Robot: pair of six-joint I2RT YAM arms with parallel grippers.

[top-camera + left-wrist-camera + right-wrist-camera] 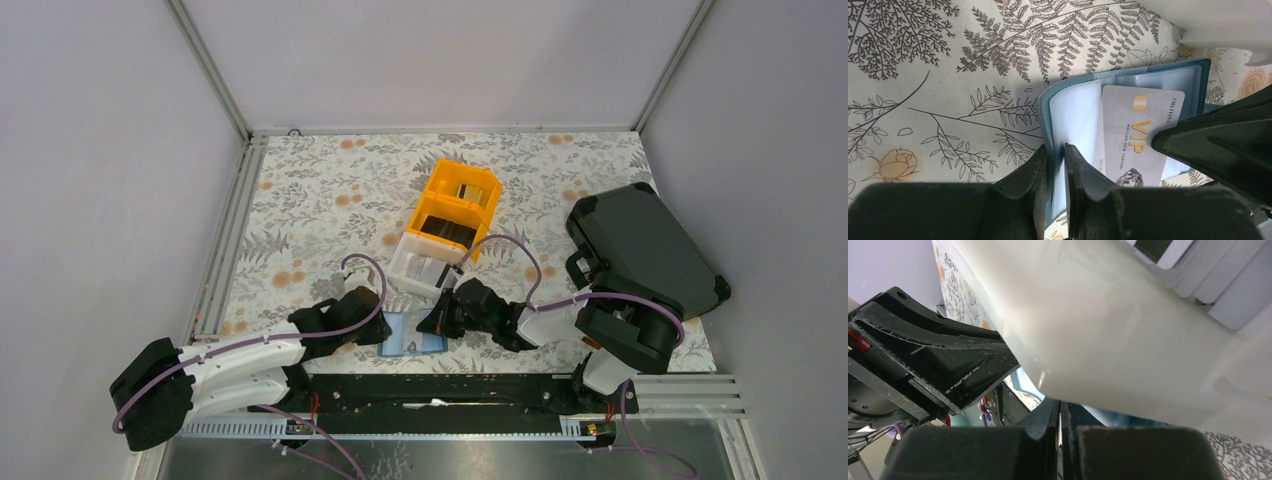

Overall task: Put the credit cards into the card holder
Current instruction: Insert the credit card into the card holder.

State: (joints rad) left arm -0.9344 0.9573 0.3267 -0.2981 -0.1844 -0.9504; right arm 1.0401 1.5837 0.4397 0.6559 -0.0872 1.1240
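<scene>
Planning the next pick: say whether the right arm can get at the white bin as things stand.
Probably yes: the white bin sits just beyond the right gripper with nothing between, though that gripper is shut on a pale card.

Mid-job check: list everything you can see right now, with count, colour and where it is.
holder: 1, teal, open on the near edge of the table, between the grippers
VIP card: 1, pale with gold lettering, lying over the holder's right page
dark cards: count unclear, blackish, apparently in the orange bin
orange bin: 1, orange, two compartments, mid-table
white bin: 1, white, directly in front of the orange bin
case: 1, black, right side of the table
cloth: 1, floral, covering the table
left gripper: 1, black, slightly open around the holder's left leaf
right gripper: 1, black, shut on the VIP card
</scene>
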